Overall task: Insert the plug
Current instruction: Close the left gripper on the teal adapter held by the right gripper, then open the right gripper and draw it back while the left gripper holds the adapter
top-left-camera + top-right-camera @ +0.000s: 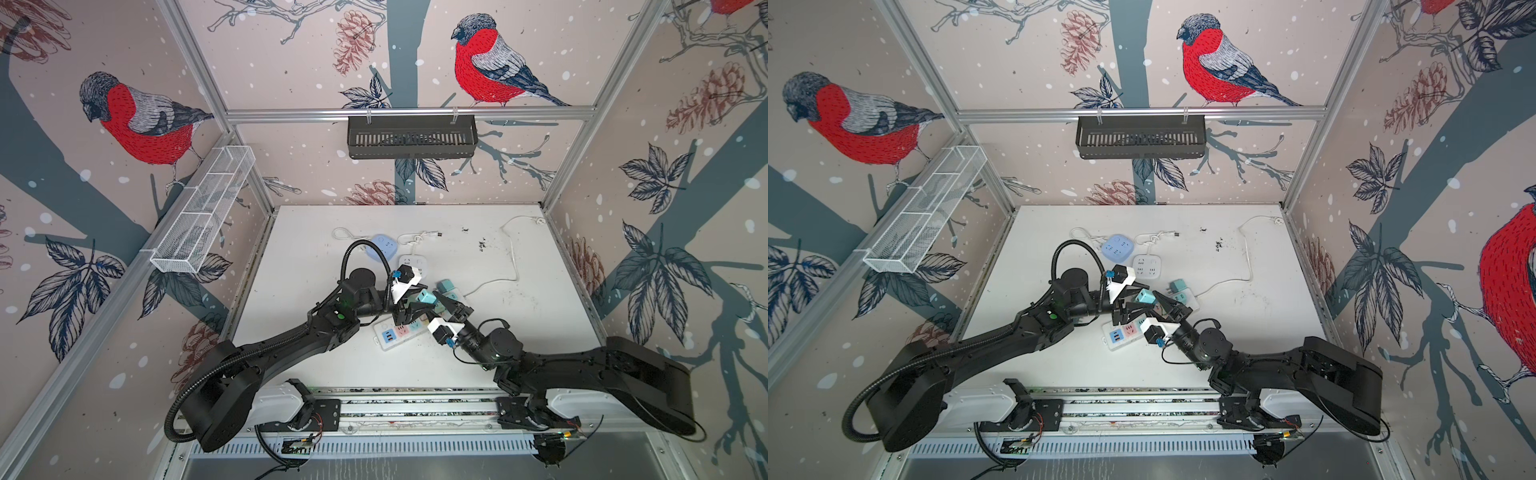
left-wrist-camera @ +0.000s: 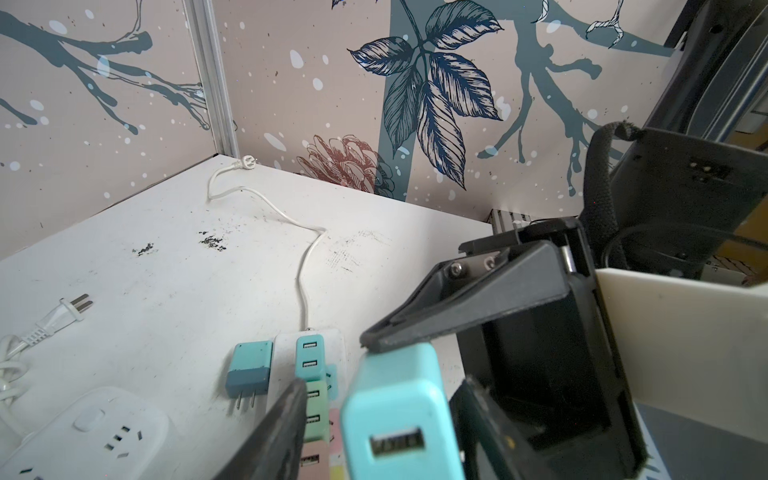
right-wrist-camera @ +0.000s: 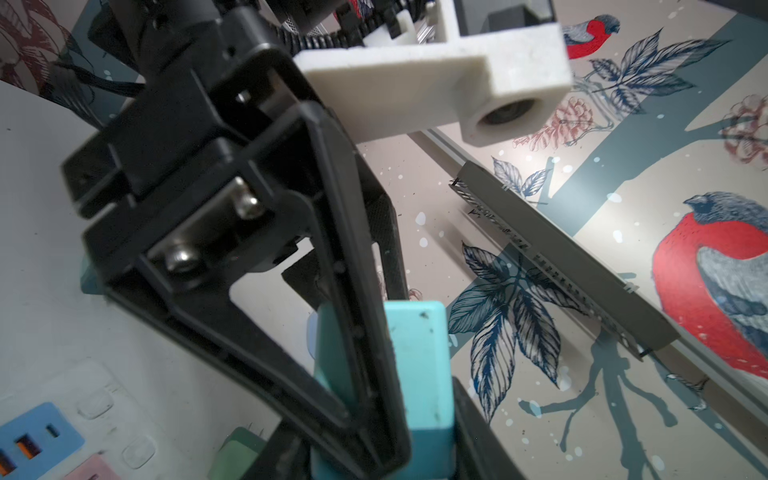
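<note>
Task object: the plug (image 1: pixel 424 297), a pale-blue adapter, hangs above the power strip (image 1: pixel 392 334), between both arms.
Right side: the right gripper (image 1: pixel 436 297) is clamped on one end of the plug.
Left side: the left gripper (image 1: pixel 417 301) straddles the plug loosely; we see a gap beside one finger (image 2: pixel 282 428).
Hazard: we judge that if the right lets go early the plug would drop, and a skewed pinch would tilt the prongs off the slots.
Left wrist view alone: shows the plug's USB face and that gap.
Right wrist view alone: shows the strip's blue and pink sections below.
Hidden: the prongs, in every view.
</note>
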